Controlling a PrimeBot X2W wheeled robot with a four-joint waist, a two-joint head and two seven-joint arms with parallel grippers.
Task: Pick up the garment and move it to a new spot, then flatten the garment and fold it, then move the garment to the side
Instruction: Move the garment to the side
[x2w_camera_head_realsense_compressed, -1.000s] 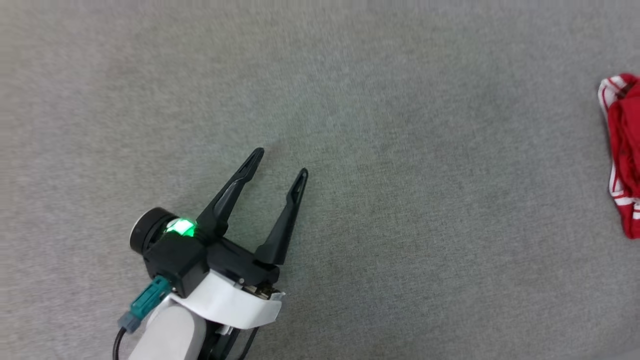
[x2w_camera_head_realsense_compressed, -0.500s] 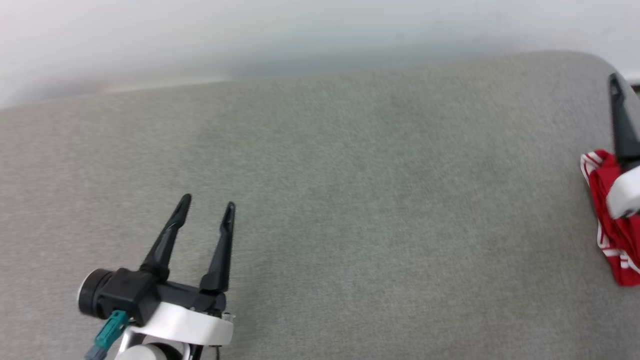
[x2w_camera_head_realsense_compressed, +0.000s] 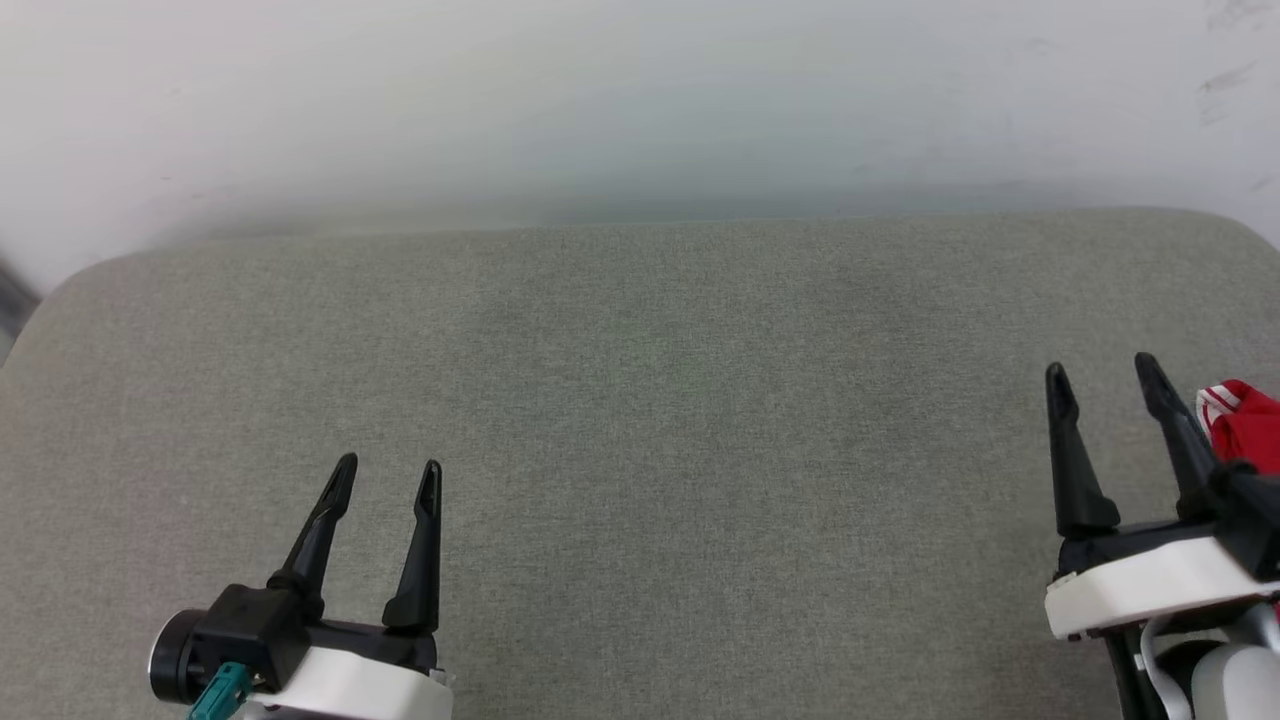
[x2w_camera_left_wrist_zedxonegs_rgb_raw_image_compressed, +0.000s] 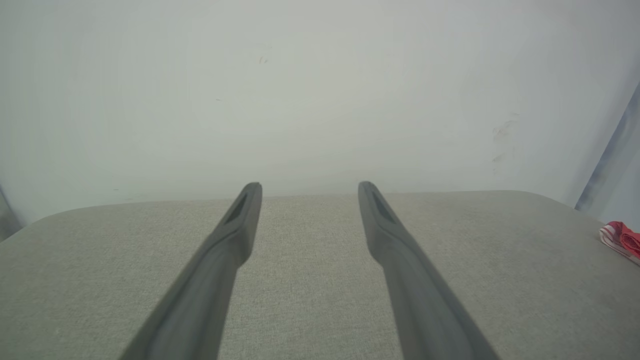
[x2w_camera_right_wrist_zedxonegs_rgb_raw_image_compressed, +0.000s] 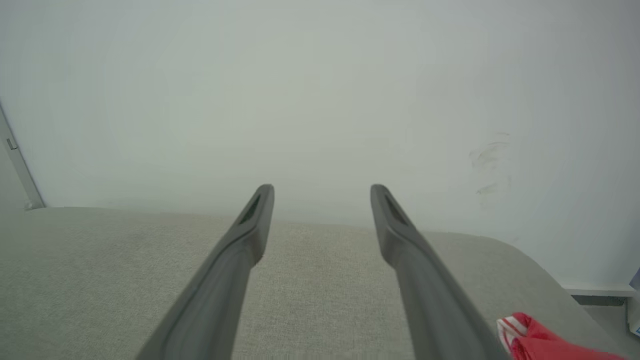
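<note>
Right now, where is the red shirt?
The red shirt lies bunched up at the far right edge of the grey cushion in the head view, just to the right of the open jaws of the right gripper.

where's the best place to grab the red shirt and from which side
Probably the raised red fold of the garment beside its striped white edge, taken from above by the right gripper, which stands open just to its left. It lies bunched near the right end of the grey cushion, so a raised fold suits pinching.
</note>
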